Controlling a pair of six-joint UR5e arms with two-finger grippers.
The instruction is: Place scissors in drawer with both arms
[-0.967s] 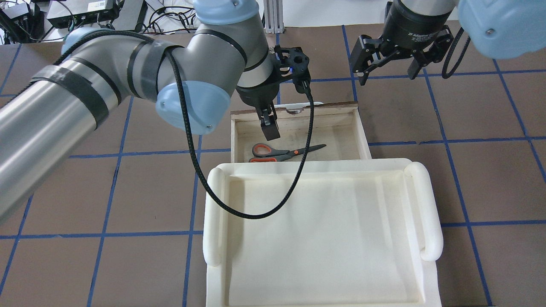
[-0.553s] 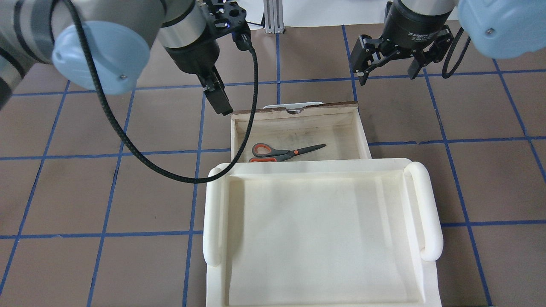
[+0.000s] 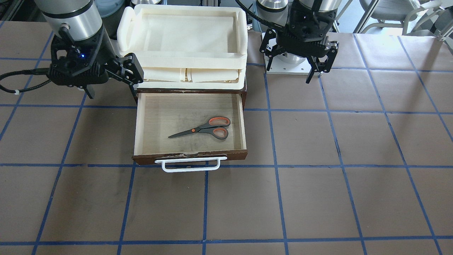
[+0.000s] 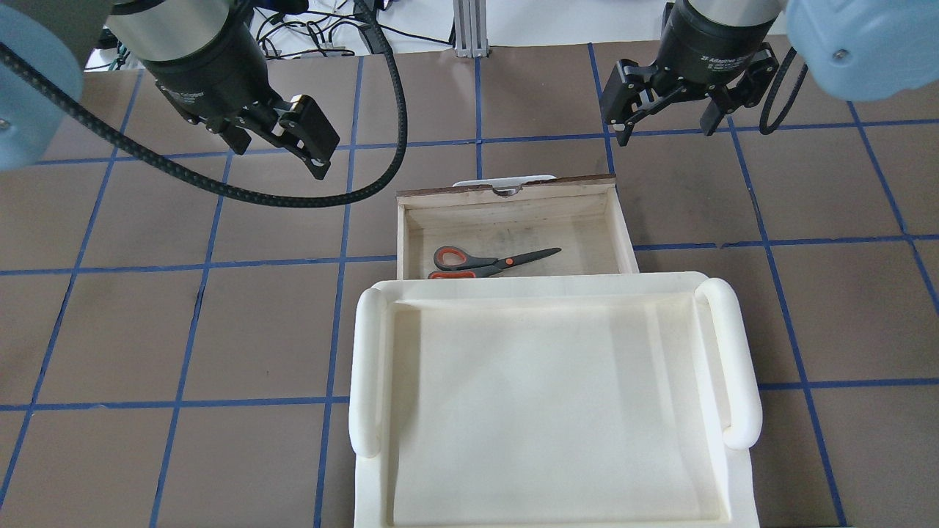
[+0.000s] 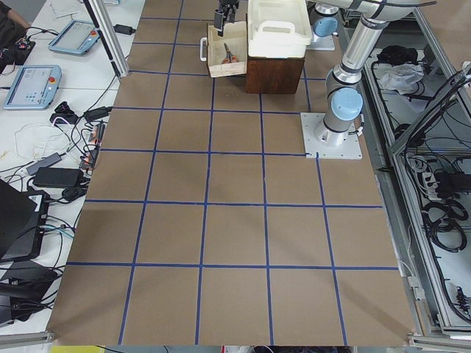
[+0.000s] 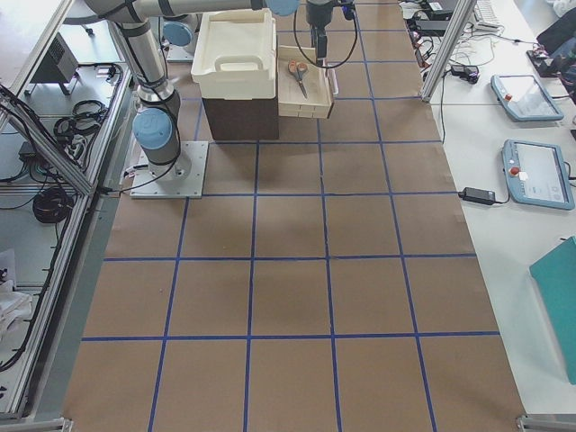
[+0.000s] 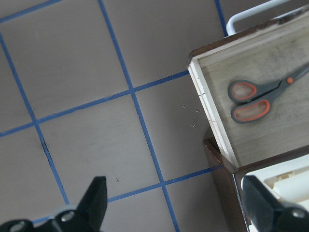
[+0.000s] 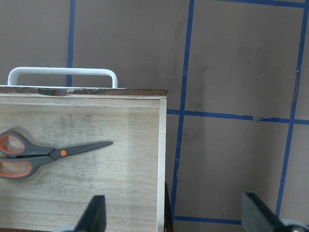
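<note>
The scissors (image 4: 491, 260) lie flat inside the open drawer (image 4: 506, 192), handles toward the overhead view's left. They also show in the front view (image 3: 205, 129), the left wrist view (image 7: 256, 99) and the right wrist view (image 8: 43, 154). The drawer's white handle (image 3: 191, 166) faces away from the robot. My left gripper (image 4: 275, 139) is open and empty, above the table, left of and beyond the drawer. My right gripper (image 4: 664, 121) is open and empty, above the table beyond the drawer's right corner.
A cream foam tray (image 4: 367, 367) sits on top of the dark brown cabinet (image 6: 238, 117) that the drawer slides out of. The table is brown, with a blue tape grid. The left arm's black cable (image 4: 367, 187) loops near the drawer's left corner.
My left gripper has moved from above the drawer's left part away to the left and farther out. The scissors have stayed in the drawer. The right arm has not moved.
</note>
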